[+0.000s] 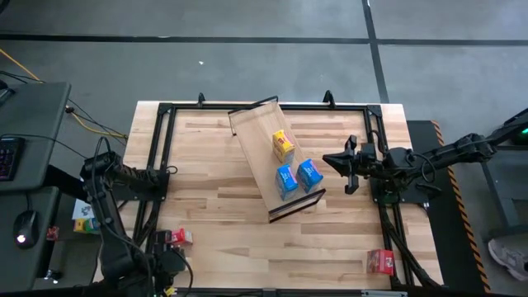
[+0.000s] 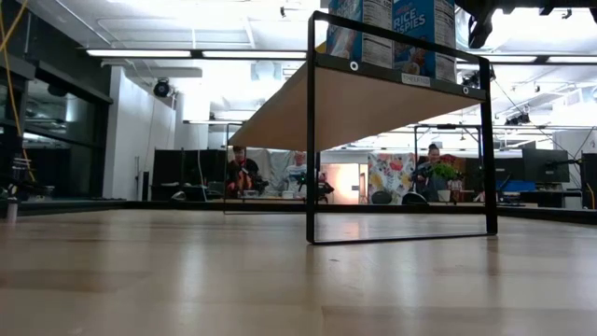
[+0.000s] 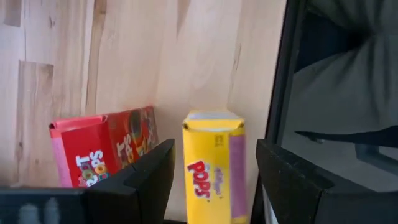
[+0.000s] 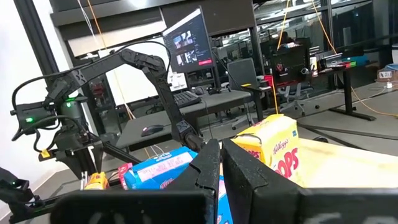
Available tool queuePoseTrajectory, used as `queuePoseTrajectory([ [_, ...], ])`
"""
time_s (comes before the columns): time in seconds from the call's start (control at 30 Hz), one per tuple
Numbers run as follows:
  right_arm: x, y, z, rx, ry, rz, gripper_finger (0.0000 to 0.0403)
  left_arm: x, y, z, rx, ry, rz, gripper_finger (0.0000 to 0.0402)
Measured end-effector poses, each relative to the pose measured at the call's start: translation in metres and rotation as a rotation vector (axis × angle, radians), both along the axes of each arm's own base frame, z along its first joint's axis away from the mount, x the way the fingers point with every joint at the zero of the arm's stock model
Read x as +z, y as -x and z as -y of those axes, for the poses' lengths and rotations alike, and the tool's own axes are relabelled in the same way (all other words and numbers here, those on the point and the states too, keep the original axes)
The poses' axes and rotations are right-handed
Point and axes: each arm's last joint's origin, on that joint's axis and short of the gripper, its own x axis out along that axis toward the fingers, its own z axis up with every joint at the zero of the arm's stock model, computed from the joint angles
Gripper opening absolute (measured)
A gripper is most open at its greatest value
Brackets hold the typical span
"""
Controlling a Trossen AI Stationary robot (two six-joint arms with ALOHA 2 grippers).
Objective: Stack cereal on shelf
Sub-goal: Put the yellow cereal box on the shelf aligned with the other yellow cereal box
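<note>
Near left corner: our left gripper (image 3: 214,180) half open above yellow box (image 3: 213,165), red box (image 3: 102,146) beside it. Near right corner – second red box (image 1: 380,261). Centre: shelf (image 1: 256,136) holds two blue boxes (image 1: 298,176), yellow one (image 1: 283,145). Right gripper (image 1: 350,166) pinched empty beside shelf.

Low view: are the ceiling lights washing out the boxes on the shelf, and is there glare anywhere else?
Low view: bright ceiling strips backlight the shelf and shade its underside, yet the blue box print reads. High view: even light, no glare on the shelf. Left wrist view: the yellow box below the open left gripper is evenly lit. The right gripper waits beside the shelf.
</note>
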Motion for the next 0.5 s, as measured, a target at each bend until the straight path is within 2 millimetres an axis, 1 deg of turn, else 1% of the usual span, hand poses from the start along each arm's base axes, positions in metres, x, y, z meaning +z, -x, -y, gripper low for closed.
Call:
queuePoseTrajectory([
  [0.3, 0.0, 0.0, 0.0, 0.0, 0.0, 0.0, 0.0012, -0.011, 0.002, 0.002, 0.011, 0.044, -0.064, 0.0216],
  [0.5, 0.0, 0.0, 0.0, 0.0, 0.001, -0.003, 0.0012, -0.023, 0.002, -0.003, 0.025, 0.011, -0.087, 0.0216],
])
